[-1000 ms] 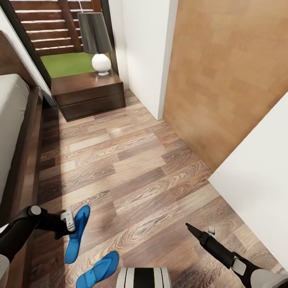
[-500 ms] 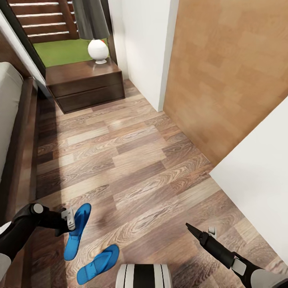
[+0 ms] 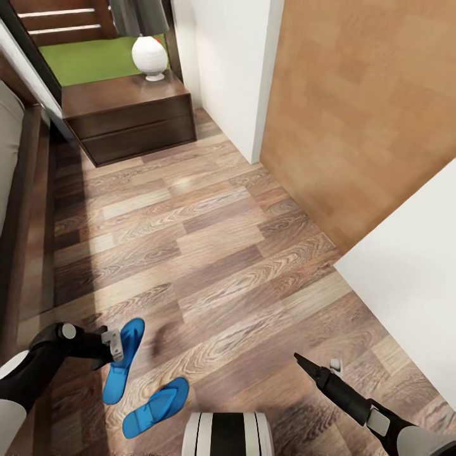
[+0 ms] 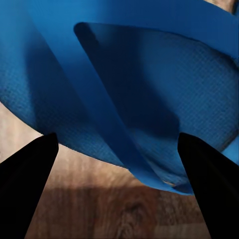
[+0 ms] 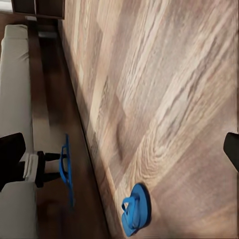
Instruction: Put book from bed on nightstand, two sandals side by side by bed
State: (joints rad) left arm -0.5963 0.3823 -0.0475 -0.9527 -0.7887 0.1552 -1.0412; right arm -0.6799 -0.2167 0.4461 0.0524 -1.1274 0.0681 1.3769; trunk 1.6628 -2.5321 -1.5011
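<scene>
One bright blue sandal (image 3: 124, 360) hangs just above the wood floor beside the bed frame (image 3: 30, 209), and my left gripper (image 3: 116, 345) has it between wide-apart fingers. Up close, its sole and strap (image 4: 149, 89) sit between the dark fingers (image 4: 27, 191). In the right wrist view this sandal (image 5: 65, 172) shows edge-on, off the floor. The second sandal (image 3: 156, 407) lies flat a little nearer me, also seen from the right wrist (image 5: 134, 209). My right gripper (image 3: 316, 362) is open and empty, low over the floor. The nightstand (image 3: 130, 117) with its lamp (image 3: 150, 57) stands ahead. The book is out of view.
The grey mattress (image 3: 7, 145) runs along the left edge. A white wall corner (image 3: 234, 76) and a light wooden panel (image 3: 361, 114) close in the right side, with another white wall (image 3: 411, 278) nearer me. Wood-plank floor (image 3: 209, 253) stretches between bed and wall.
The whole picture has shifted: nightstand and lamp sit higher in the frame, so the camera moved. The left gripper still carries the sandal in about the same spot; the right arm is unchanged.
</scene>
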